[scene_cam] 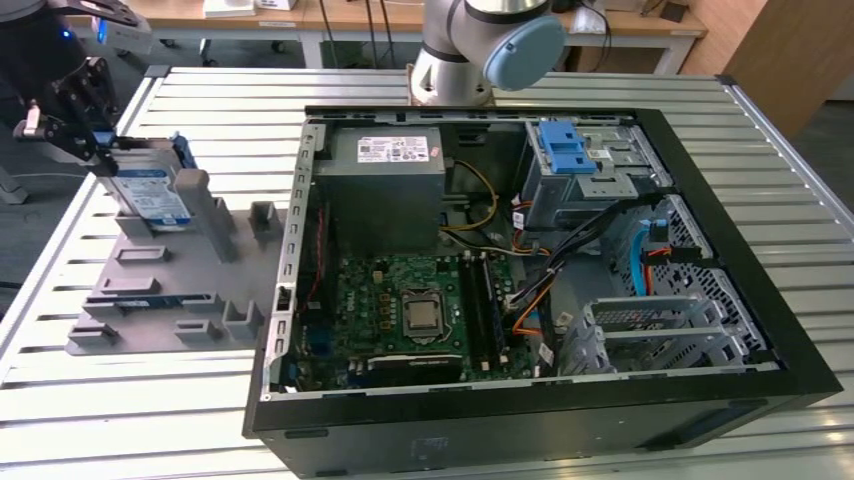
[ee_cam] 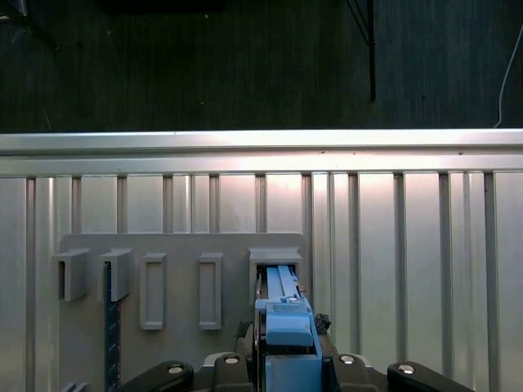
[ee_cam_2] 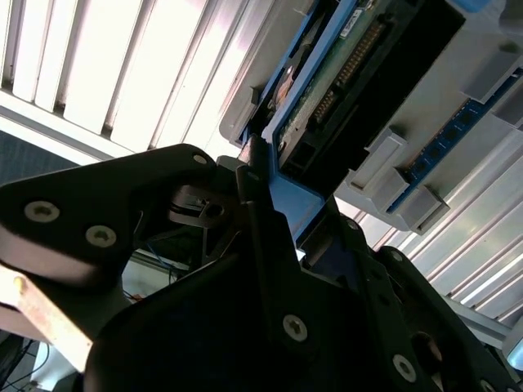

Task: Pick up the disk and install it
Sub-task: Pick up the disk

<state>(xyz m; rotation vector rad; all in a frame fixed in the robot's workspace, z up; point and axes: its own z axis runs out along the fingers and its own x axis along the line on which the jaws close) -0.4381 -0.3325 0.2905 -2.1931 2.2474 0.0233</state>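
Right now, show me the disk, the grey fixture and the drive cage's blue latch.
the disk (scene_cam: 151, 197): exterior view, on its blue-and-white label.
the grey fixture (scene_cam: 200, 265): exterior view, on a bare part of its base.
the blue latch (scene_cam: 569, 155): exterior view, on its ribbed middle.

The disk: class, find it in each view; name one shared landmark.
Exterior view: the disk stands on edge on the grey fixture, at the exterior view's left.
Second wrist view: circuit-board side, beside the fixture's blocks.
First wrist view: edge-on, at a fixture slot.
Landmark: the grey fixture.
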